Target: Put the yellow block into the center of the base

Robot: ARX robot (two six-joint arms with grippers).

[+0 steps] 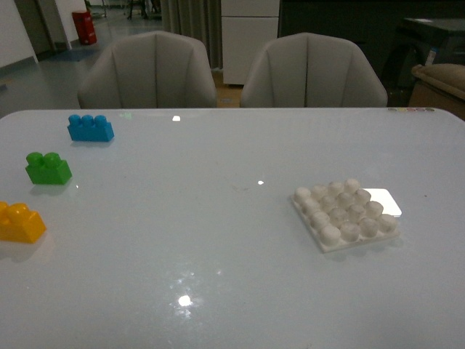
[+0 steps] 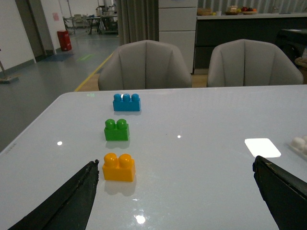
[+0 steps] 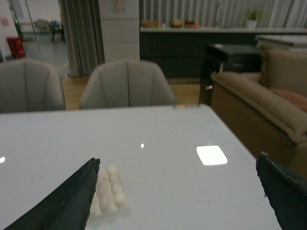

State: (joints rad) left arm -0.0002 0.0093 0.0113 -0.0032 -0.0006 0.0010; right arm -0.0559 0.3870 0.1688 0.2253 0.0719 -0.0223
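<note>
Neighbouring bricks: a green two-stud brick (image 1: 48, 168) is sitting just beyond the yellow block (image 1: 20, 222), and a blue three-stud brick (image 1: 90, 128) is sitting farther back. The three are forming a spaced row along the table's left side.
Between block and base: bare tabletop is stretching across the middle.
Surface: the glossy white table (image 1: 218, 240) is reflecting ceiling lights, with a bright patch showing just behind the base (image 1: 346, 214).
Room: two grey padded chairs (image 1: 149, 71) are standing at the far edge, and a brown sofa (image 3: 268, 105) is showing off to the right.
Yellow block: it is lying studs-up at the near left, well apart from the base.
Base: it is lying flat, right of centre, turned at an angle.
Left gripper (image 2: 175, 165): its fingers are spreading wide, holding nothing, and the yellow block is sitting just ahead of one fingertip, untouched.
Right gripper (image 3: 178, 160): its fingers are likewise gaping empty, and the base is lying close beside one finger, partly hidden by it.
</note>
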